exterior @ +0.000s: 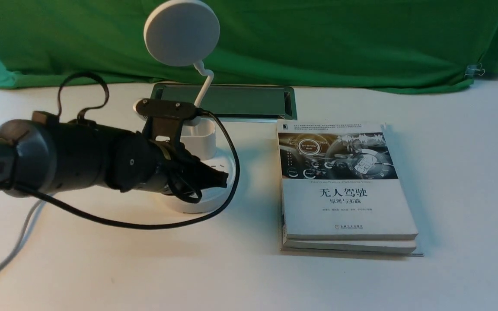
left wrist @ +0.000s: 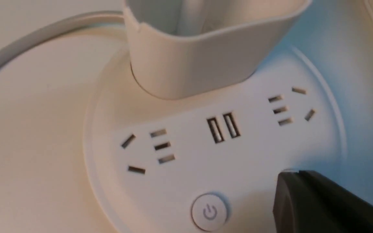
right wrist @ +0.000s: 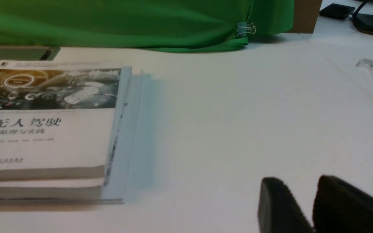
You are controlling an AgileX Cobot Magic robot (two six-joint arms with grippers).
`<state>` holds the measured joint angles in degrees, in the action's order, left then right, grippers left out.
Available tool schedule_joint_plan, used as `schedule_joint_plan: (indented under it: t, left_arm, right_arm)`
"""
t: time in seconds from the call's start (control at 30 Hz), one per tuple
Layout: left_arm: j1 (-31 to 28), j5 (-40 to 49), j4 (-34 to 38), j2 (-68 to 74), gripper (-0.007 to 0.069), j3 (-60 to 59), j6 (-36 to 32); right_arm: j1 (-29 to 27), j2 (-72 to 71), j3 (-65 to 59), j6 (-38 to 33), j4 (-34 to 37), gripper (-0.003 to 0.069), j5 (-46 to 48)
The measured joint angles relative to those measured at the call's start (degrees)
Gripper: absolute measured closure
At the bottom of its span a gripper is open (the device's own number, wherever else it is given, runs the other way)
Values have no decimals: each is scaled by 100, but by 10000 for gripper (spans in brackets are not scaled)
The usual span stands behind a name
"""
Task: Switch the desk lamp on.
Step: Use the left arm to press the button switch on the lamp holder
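Note:
The white desk lamp stands left of centre: its disc head [exterior: 181, 33], thin neck [exterior: 203, 86], cup holder [exterior: 199, 140] and round base [exterior: 197, 203]. The head shows no glow. My left gripper [exterior: 223, 178] is shut and its tip moves just above the base's right part. In the left wrist view the shut fingers [left wrist: 290, 176] are just above the base [left wrist: 189, 168] beside a round power button [left wrist: 209, 212], which stays uncovered. Sockets and the cup [left wrist: 199, 55] lie beyond. My right gripper [right wrist: 299, 184] hangs over bare table, slightly open and empty. It is out of the front view.
Two stacked books [exterior: 344, 190] lie right of the lamp, and also show in the right wrist view [right wrist: 44, 129]. A metal-framed recess [exterior: 240, 100] sits behind the lamp, before the green cloth [exterior: 318, 39]. A black cable [exterior: 145, 224] loops in front of the base, and a white cord [exterior: 20, 233] runs left.

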<state>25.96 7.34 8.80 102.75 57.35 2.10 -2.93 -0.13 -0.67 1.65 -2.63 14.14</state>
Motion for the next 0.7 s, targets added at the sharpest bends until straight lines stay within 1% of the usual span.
schedule_joint_plan:
  t: [0.3,0.7]
  left_arm:
    - [0,-100,95,208,603,83,65]
    - [1,188,189,327,603,466,71]
  right_arm:
    - [0,0,0,4,0,418,0]
    - [0,0,0,4,0,418,0]
